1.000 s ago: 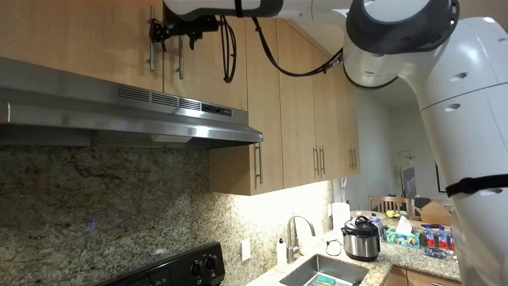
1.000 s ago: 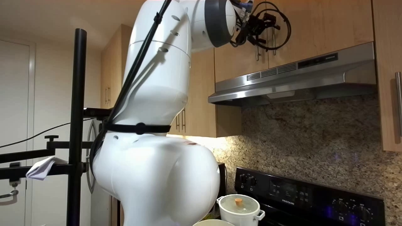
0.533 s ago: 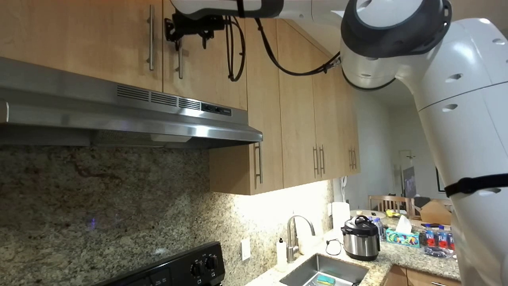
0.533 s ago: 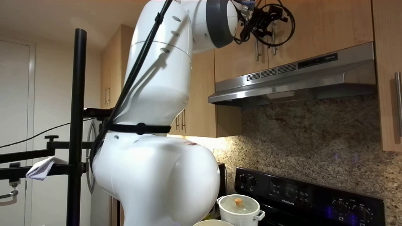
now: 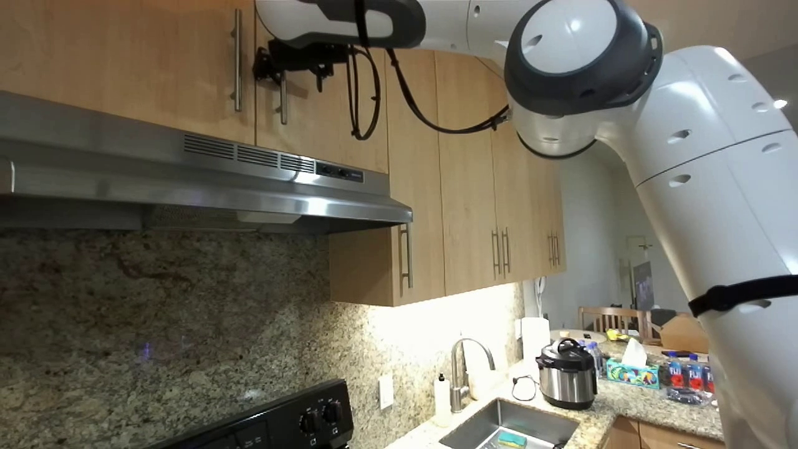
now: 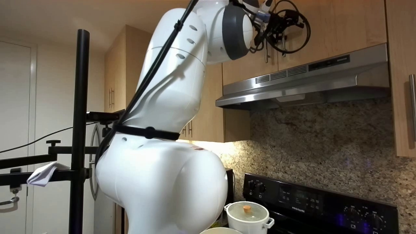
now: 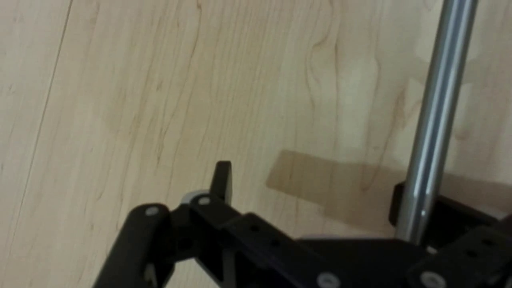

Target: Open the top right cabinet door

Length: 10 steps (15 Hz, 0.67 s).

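Your gripper (image 7: 310,192) has its fingers (image 7: 220,184) spread apart, the steel handle (image 7: 436,120) crossing one; there's the top right cabinet door (image 5: 324,118), closed above the range hood (image 5: 218,187); further right, a sponge (image 5: 512,439) in the sink (image 5: 536,424), then a lidded cooker (image 5: 567,380).

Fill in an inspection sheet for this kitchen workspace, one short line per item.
Surface: beige speckled stone countertop, with a rectangular steel sink set in it.
Job's things: short flat light-wood cabinet door, shut; slim vertical steel bar handle along its left edge, not gripped.
Clutter: silver-and-black round cooker, patterned rectangular tissue box and blue-capped plastic bottles on the countertop; blue-green sponge in the sink; lidded white round pot.
Black two-fingered end effector: open; the handle crosses in front of one fingertip in the wrist view, contact unclear.
Cables: black cable sagging under the white robot arm.
Surroundings: steel range hood below the door; black stove.
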Tool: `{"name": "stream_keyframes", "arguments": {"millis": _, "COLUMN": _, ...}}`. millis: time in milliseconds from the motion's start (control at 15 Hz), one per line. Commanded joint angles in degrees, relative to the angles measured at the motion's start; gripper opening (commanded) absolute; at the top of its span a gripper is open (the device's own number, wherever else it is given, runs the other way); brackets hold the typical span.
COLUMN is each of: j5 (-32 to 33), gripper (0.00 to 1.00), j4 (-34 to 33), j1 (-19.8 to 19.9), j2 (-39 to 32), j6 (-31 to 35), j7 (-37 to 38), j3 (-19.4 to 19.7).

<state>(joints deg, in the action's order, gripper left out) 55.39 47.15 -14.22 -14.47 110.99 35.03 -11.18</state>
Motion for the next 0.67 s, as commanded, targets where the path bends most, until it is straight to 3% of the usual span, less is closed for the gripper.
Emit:
{"name": "stream_keyframes", "arguments": {"millis": 0, "j5": -1.16, "gripper": 1.0, "j4": -4.01, "j1": 0.57, "j2": -2.49, "j6": -2.01, "j7": -1.14, "j3": 0.37}}
{"name": "stream_keyframes", "arguments": {"millis": 333, "j5": -0.22, "gripper": 1.0, "j4": -2.87, "j1": 0.56, "j2": 0.28, "j6": -4.35, "j7": 2.32, "j3": 1.14}}
{"name": "stream_keyframes", "arguments": {"millis": 600, "j5": -3.42, "gripper": 1.0, "j4": -0.66, "j1": 1.72, "j2": 2.42, "j6": -3.01, "j7": 1.69, "j3": 0.3}}
